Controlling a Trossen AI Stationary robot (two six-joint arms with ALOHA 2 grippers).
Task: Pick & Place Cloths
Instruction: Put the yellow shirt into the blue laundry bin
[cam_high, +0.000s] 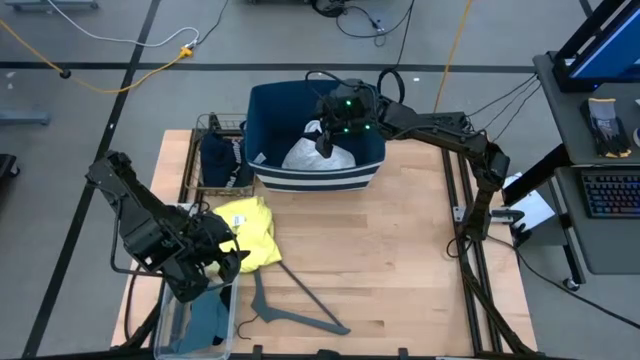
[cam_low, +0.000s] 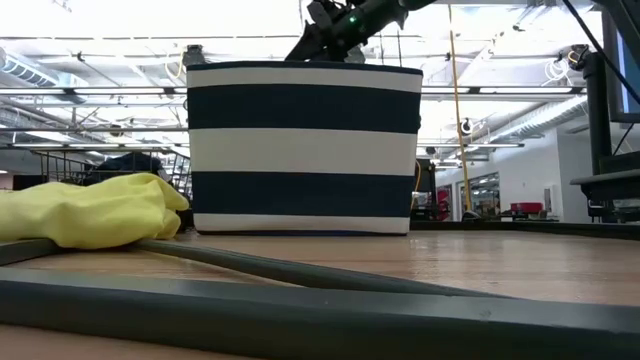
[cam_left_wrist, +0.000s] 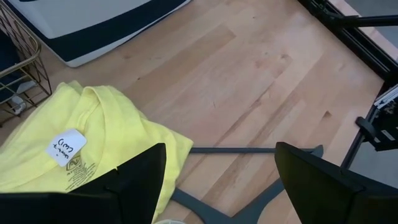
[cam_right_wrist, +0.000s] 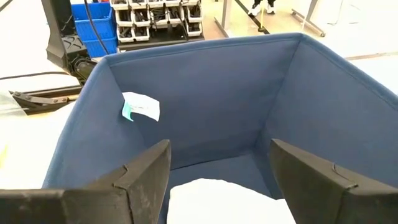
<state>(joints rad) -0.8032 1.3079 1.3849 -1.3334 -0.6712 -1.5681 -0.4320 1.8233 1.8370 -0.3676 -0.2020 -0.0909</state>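
Observation:
A yellow cloth lies crumpled on the wooden table at the left, with a white tag on it. My left gripper hovers open high above its near edge and touches nothing. A white cloth lies on the floor of the navy-and-white striped bin. My right gripper hangs open above the white cloth, over the bin's mouth, and holds nothing. A navy cloth sits in a wire basket left of the bin.
A grey clothes hanger lies flat on the table, near side of the yellow cloth. A clear tub with teal rags stands at the near left corner. The wire basket stands beside the bin. Bare wood stretches to the right.

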